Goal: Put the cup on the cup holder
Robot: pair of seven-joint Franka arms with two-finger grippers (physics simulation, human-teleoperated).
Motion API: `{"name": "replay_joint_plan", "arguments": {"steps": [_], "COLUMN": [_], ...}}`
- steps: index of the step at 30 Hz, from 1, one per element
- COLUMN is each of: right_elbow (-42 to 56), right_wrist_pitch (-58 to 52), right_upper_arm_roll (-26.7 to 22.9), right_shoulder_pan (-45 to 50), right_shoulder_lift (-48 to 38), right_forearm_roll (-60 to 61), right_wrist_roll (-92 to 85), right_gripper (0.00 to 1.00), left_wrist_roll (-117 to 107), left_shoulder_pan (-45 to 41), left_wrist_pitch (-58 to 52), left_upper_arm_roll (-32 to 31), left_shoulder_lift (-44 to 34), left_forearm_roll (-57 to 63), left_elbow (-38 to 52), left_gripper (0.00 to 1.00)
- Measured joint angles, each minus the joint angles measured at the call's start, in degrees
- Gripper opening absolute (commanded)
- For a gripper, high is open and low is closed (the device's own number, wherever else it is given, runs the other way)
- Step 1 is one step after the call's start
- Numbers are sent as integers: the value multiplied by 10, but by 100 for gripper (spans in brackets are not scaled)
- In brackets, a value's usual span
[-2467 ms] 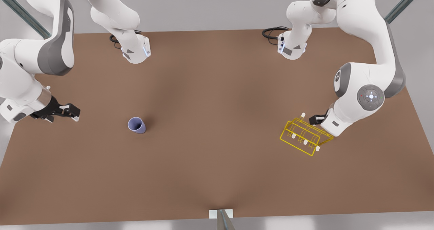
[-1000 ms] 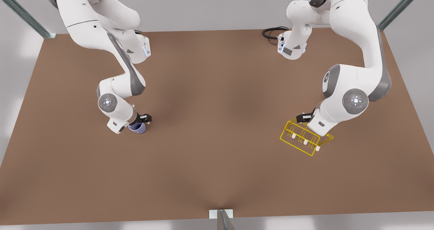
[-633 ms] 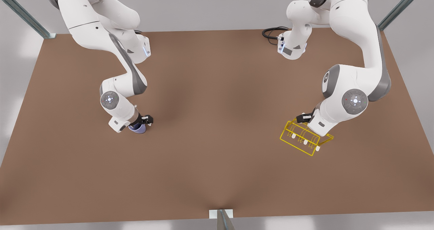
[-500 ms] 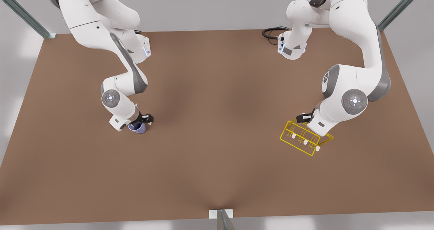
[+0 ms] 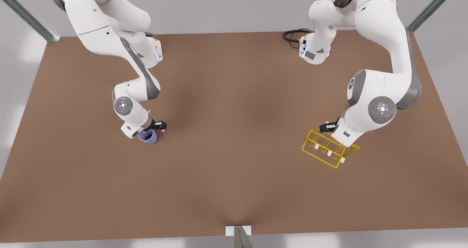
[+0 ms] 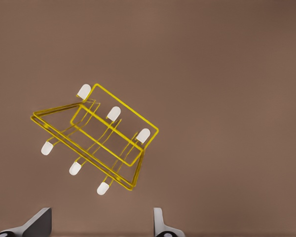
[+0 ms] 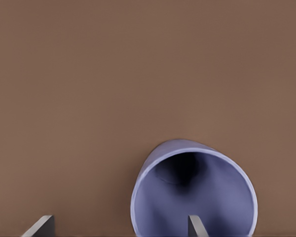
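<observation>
**Cup rim straddled by right gripper, cup holder under left gripper**

Cup is seen standing upright on the brown table, toward the front view's left, mouth upward and wider at the rim. The right gripper is placed directly over its far rim. In the right wrist view the cup is looked into from above, and the two fingertips are spread well apart: one is seen over the inside of the cup, the other outside its wall over bare table. The wall is thus straddled with the fingers parted, and no clamping on it can be made out.

The cup holder is found toward the front view's right, well apart from the cup, resting on the table. Its yellow wire frame and two rows of white-capped pegs are seen in the left wrist view, lying at a slant across the picture. The left gripper is held just above the far edge of the rack, partly hidden by the arm's wrist in the front view. In the left wrist view its fingertips are shown wide apart over bare table, with nothing between them and no contact with the wire.

A coiled black cable is seen at the far edge of the table beside one arm's base.
</observation>
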Motion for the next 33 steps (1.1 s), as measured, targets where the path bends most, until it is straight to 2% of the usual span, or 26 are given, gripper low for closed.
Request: {"name": "replay_joint_plan", "arguments": {"steps": [10,11,14,15,33], "right_elbow": [-9,-9,-9,-9,-11], "right_wrist_pitch": [18,20,23,23,8], "right_upper_arm_roll": [-5,-6,-8,-8,-6], "right_shoulder_pan": [-2,-3,-4,-4,-3], "right_shoulder_lift": [24,26,27,27,-12], "right_forearm_roll": [-9,-11,-11,-10,-15], "right_wrist_roll": [3,3,1,-1,-12], "right_gripper": [100,87,30,21,21], "left_wrist_roll": [-2,-2,-2,-2,-3], "left_shoulder_pan": [0,0,0,0,0], "left_wrist_pitch": [0,0,0,0,0], "left_upper_arm_roll": [0,0,0,0,0], "left_shoulder_lift": [0,0,0,0,0], "left_forearm_roll": [0,0,0,0,0], "left_elbow": [0,-1,0,0,0], "left_gripper": [100,100,100,100,100]}}
